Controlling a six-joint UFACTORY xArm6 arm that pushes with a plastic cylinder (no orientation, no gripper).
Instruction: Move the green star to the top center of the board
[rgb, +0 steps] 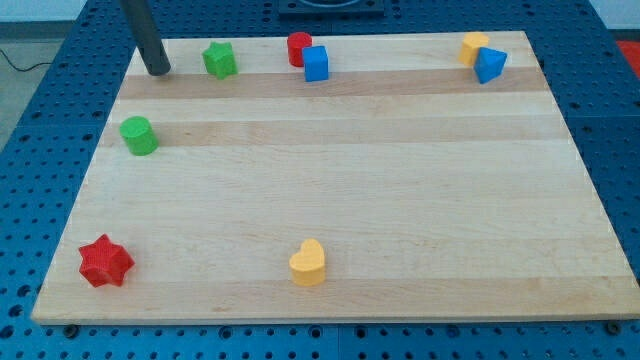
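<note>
The green star (220, 60) lies near the board's top edge, left of centre. My tip (158, 72) rests on the board at the top left, a short way to the left of the star and apart from it. A red cylinder (298, 48) and a blue cube (316, 63) touch each other at the top centre, to the right of the star.
A green cylinder (139, 135) sits at the left side. A red star (105, 261) is at the bottom left. A yellow heart (308, 263) is at the bottom centre. A yellow block (473, 46) and a blue block (490, 64) sit at the top right. The wooden board (400, 200) lies on a blue perforated table.
</note>
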